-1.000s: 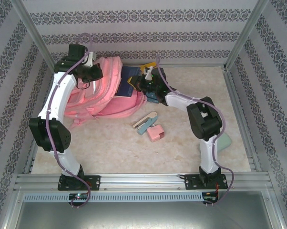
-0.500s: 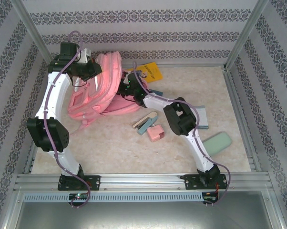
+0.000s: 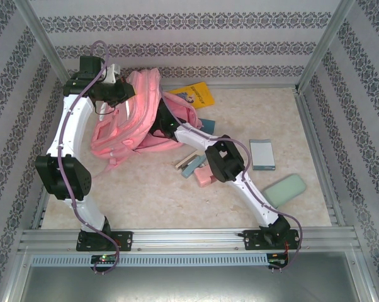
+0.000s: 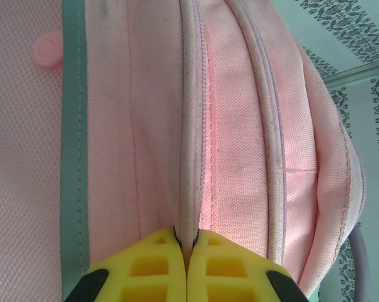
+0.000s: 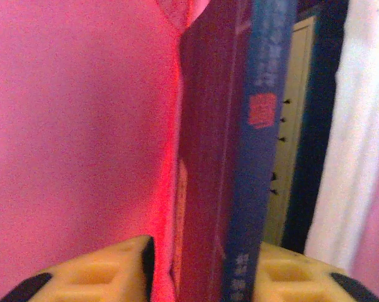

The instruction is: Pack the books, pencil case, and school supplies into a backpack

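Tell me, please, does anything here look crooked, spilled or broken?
Nothing looks spilled or damaged. Two things lie askew. The yellow book sits at an angle at the far edge, beside the backpack. The pencil case lies at a slant, off to the right. Otherwise nothing stands out.

White arms [image 3: 73, 126], black joints [image 3: 63, 177], purple cables [image 3: 99, 43]

Backpack [image 4: 240, 126]: pink woven cloth, matt, with a fine mesh panel and stitched seams. Fingers [image 4: 145, 270] of the left gripper [image 4: 186, 245]: matt moulded yellow plastic. Book [image 5: 265, 94]: smooth navy cover. Table [image 3: 145, 189]: smooth, marbled beige top. Frame rails [image 3: 189, 239]: brushed grey metal. Pencil case [image 3: 284, 190]: smooth, plain finish.
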Controlling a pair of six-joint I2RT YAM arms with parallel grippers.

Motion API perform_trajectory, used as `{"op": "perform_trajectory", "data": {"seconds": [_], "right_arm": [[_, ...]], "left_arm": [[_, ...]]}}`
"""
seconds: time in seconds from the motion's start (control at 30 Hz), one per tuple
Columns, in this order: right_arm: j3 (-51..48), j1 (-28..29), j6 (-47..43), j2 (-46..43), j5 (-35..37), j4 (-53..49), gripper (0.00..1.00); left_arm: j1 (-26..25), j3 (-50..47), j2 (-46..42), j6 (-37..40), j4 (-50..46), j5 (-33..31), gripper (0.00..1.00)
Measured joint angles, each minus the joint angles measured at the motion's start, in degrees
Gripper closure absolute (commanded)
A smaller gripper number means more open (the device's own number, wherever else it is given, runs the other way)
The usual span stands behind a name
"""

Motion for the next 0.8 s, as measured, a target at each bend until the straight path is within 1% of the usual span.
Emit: {"op": "perform_trajectory", "data": {"seconds": [0.17,0.2,0.27,0.3,0.33,0.37,0.47,0.57,0.7,0.8], "right_arm": [[-7.7,-1.6,-2.3,-3.8,0.8,-1.7,0.65],[-9.1,-2.0,-2.9,-4.7,1.1,-1.9,0.70],[-11.0,-2.6,-3.8,-6.2,1.4,-2.2,0.76],[-11.7,-2.7,-4.2,-6.8,1.4,-2.3,0.83],[-11.8,-3.0,-4.5,-7.1,1.6,-2.4,0.88],[-11.8,-3.2,-4.3,-7.2,1.6,-2.2,0.89],[-11.8,-3.4,-4.2,-7.1,1.5,-2.3,0.87],[-9.8,-3.3,-4.2,-6.0,1.2,-3.1,0.87],[-2.5,-2.6,-3.8,-1.9,0.4,-4.2,0.85],[0.2,-2.2,-3.5,0.1,-0.6,-5.0,0.83]], "left_arm": [[0.2,0.0,0.2,0.2,0.0,0.2,1.00],[0.2,0.0,0.2,0.2,0.0,0.4,1.00],[0.5,0.0,0.3,0.2,0.0,0.9,1.00],[0.5,0.0,0.4,0.2,0.0,1.1,1.00],[0.6,0.0,0.5,0.2,0.0,1.2,1.00],[0.7,0.0,0.5,0.2,0.0,1.5,1.00],[0.7,0.0,1.1,0.2,0.2,2.0,1.00],[0.7,0.0,1.5,0.2,0.4,2.6,1.00],[0.7,0.0,1.7,0.2,0.4,2.8,1.00],[0.7,0.0,1.7,1.0,0.3,2.1,1.00]]}}
